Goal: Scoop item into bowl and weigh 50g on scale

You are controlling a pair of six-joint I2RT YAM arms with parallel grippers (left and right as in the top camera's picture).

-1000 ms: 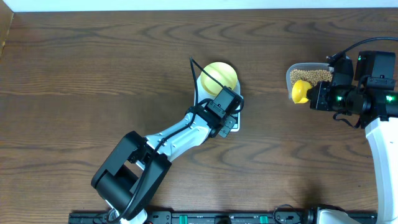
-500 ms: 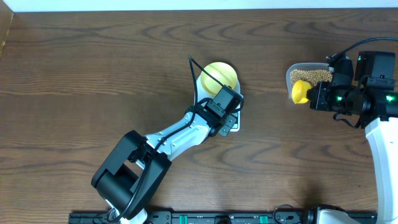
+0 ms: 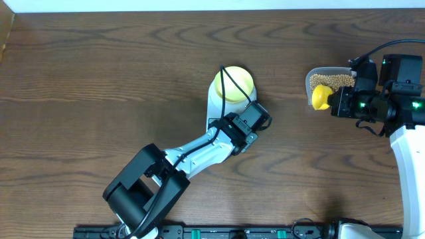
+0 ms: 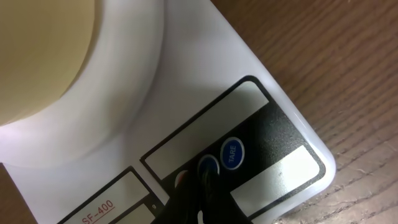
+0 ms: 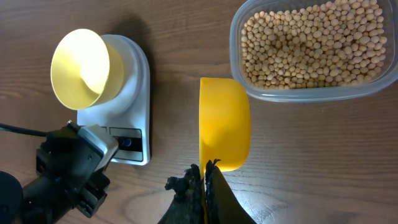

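Note:
The pale yellow-green bowl (image 3: 234, 84) stands on the white scale (image 3: 216, 106); both also show in the right wrist view, bowl (image 5: 79, 68) and scale (image 5: 135, 87). My left gripper (image 3: 251, 123) is shut over the scale's front edge. In the left wrist view its joined fingertips (image 4: 208, 173) touch the round blue button beside the TARE button (image 4: 232, 153) on the scale (image 4: 205, 74), with the bowl (image 4: 43, 56) at the upper left. My right gripper (image 5: 206, 171) is shut on a yellow scoop (image 5: 224, 124), which also shows overhead (image 3: 320, 97). The tan beans (image 5: 311, 40) fill a clear container (image 3: 332, 79).
The clear container's rim (image 5: 298, 94) lies just beyond the scoop at the table's right side. The left arm's wrist (image 5: 68, 171) shows at the lower left of the right wrist view. Dark wood table (image 3: 99, 79) stretches to the left.
My left gripper has moved toward the scale's front right edge, uncovering the bowl. The right arm and scoop have not moved.

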